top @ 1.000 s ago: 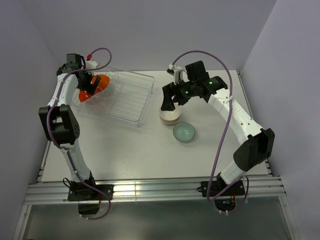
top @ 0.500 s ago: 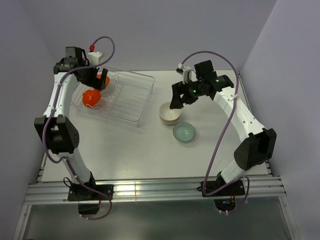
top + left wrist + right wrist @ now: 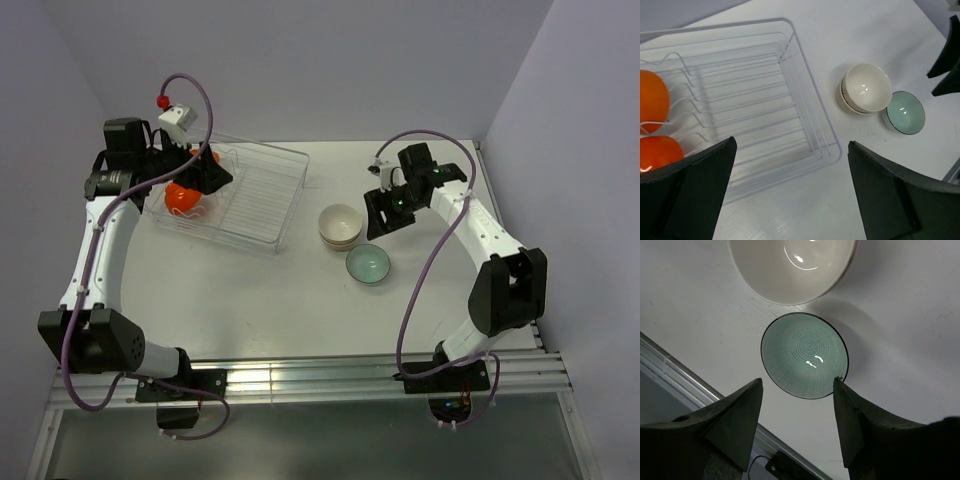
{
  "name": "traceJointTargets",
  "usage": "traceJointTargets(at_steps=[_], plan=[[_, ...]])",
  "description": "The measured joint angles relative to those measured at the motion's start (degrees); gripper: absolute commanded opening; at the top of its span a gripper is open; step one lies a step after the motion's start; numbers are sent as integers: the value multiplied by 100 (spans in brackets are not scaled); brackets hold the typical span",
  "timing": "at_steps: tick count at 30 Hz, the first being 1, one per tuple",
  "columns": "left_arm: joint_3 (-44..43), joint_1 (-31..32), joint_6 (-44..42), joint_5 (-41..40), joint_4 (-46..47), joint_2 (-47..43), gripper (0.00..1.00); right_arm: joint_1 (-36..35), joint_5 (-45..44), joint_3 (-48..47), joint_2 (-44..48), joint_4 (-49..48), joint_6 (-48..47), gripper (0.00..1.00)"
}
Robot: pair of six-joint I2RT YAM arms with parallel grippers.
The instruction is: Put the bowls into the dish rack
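Where lilac walls [image 3: 300,70] meet, white table [image 3: 280,300] sits.

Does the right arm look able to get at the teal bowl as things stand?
Probably yes: the right pincer hangs open above the teal bowl with nothing between them; the cream bowls sit beside it.

Orange bowls [image 3: 182,197] glowed behind the white wires of the clear dish rack [image 3: 815,125], far-left corner of the white table [image 3: 250,310]. Cream bowls [image 3: 340,225] gleamed mid-table. The teal-green bowl [image 3: 805,355] showed fine concentric rings and a dark rim.
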State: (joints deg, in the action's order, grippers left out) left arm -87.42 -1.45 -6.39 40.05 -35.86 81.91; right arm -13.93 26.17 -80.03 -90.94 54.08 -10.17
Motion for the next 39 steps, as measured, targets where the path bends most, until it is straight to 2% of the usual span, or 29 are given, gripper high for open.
traceJointTargets(at_steps=[6,11,17,28,33,39], plan=[[787,39,310,267,671,-179,100,85,-9,-144,-254,-55,173,59],[1152,393,365,-83,892,-326,100,63,-177,-638,-721,-234,623,54],[1217,815,417,-509,1082,-457,99,-96,-588,-905,-1261,-424,1049,53],[1342,868,667,-804,1169,-452,99,-310,-1108,-1377,-1919,-597,1335,49],[1412,879,710,-846,1172,-452,100,-332,-1209,-1416,-2107,-658,1353,42],[1436,879,730,-846,1268,-452,100,-345,-1217,-1419,-2302,-656,1360,38]])
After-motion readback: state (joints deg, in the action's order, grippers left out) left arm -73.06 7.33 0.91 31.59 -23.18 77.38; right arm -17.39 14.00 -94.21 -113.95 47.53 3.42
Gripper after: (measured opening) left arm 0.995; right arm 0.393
